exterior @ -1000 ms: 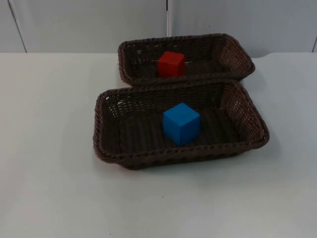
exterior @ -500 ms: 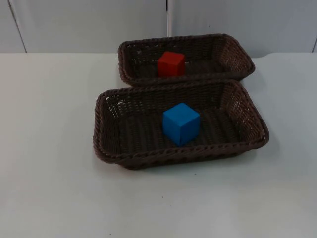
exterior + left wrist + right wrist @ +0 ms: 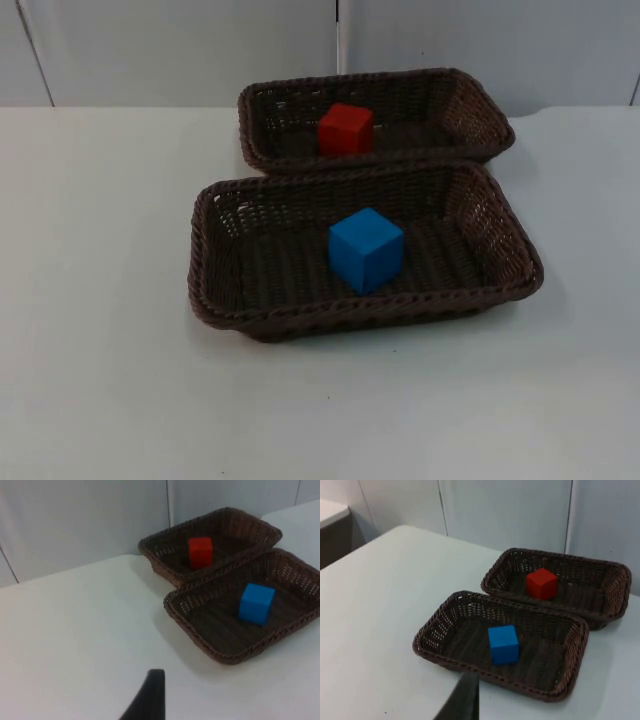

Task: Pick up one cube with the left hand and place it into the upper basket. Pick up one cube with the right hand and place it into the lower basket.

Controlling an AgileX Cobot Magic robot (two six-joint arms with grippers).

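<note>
Left gripper [image 3: 150, 700]: one black fingertip is visible in the left wrist view, above bare table, well apart from both baskets; I cannot tell how its jaws stand.
Right gripper [image 3: 465, 697]: one black fingertip is visible in the right wrist view, just beside the near rim of the lower basket as seen from there; jaw state cannot be told. It carries nothing visible.
Blue cube [image 3: 366, 250]: sits on the floor of the lower basket, near its middle, one corner turned toward the front rim, clear of the walls.
Lower basket [image 3: 215, 300]: dark brown woven rectangle on the table, the nearer of the two in the top view.
Red cube [image 3: 346, 129]: rests inside the upper basket, left of its middle, near the front wall.
Upper basket [image 3: 480, 105]: same weave, directly behind the lower one, their long rims touching or nearly so.
Table [image 3: 100, 380]: white, ending at the grey partition wall [image 3: 180, 50].
</note>
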